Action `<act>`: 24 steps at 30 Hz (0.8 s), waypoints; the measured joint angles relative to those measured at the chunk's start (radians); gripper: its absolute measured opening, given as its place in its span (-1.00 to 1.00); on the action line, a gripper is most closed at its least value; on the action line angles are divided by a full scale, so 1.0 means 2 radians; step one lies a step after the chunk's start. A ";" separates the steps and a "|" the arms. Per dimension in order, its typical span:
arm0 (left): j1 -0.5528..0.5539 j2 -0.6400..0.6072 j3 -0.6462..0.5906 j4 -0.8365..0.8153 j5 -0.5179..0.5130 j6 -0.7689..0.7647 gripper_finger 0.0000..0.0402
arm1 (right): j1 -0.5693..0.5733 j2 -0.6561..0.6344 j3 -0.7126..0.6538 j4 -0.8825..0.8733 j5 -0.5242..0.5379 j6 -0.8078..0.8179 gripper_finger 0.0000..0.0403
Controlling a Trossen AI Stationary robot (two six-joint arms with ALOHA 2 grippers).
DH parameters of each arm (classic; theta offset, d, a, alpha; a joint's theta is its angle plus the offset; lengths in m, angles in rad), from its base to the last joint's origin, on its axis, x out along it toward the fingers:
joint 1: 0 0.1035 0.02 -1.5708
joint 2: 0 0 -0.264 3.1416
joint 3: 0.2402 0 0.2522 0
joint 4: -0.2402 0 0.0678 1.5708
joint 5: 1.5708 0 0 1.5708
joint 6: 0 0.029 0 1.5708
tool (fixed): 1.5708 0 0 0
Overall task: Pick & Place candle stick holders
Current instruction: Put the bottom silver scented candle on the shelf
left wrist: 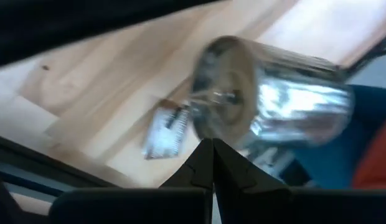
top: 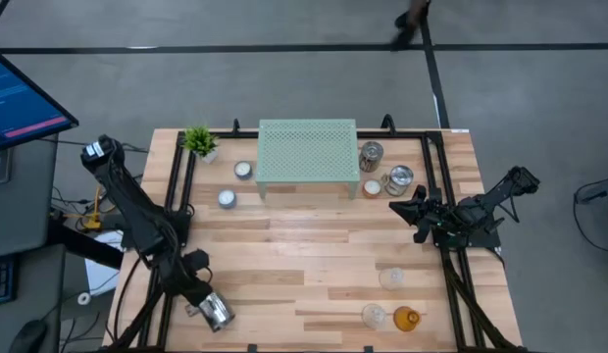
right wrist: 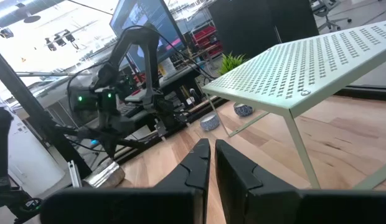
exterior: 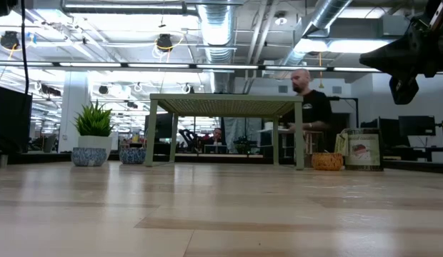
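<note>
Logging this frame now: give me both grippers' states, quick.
Left gripper: shut, holding the tipped silvery jar by its rim.
Right gripper: shut, empty, raised at the table's right side.

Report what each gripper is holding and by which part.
The left gripper is shut, holding the tipped silvery jar by its rim; the right gripper is shut and empty.

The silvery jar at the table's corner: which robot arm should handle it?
The left arm, probably. Its end effector sits right beside the tipped silvery jar, fingers shut on its rim. The right end effector waits far across the table.
</note>
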 joint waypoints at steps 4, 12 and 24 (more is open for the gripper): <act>0.009 -0.053 0.025 0.000 -0.007 -0.007 -1.00 | 0.000 0.000 0.000 0.000 0.000 0.000 -0.91; 0.010 -0.136 0.068 0.004 -0.195 0.017 -0.91 | 0.000 0.000 0.000 0.000 0.000 -0.005 -0.91; 0.045 -0.129 -0.015 0.006 -0.184 0.021 -0.23 | 0.000 0.000 0.000 0.000 0.000 -0.005 -0.91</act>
